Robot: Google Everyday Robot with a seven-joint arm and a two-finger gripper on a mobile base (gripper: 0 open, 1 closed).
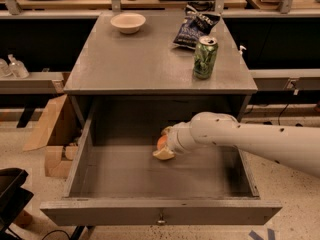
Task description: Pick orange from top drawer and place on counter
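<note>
Jaws: clamped on the small smooth round orange (160, 142), a pale finger on either side.
Gripper: the gripper (162, 143) on a white tubular arm (250, 139) reaching in from the right.
Drawer: wide shallow grey wooden top drawer (160, 212), pulled open, holding the orange at mid-floor.
Counter: flat matte grey wooden counter (150, 59), with a pale round bowl (128, 22) far left and a crinkled dark chip bag (195, 26) and green can (205, 57) on the right.

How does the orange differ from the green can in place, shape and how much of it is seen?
The orange is low inside the open top drawer; the green can stands upright on the counter. The orange is round; the green can is a taller cylinder. The orange is partly hidden by the gripper, which is right at it in the drawer; the green can is in full view, with nothing on it. Both are small next to the cabinet.
</note>
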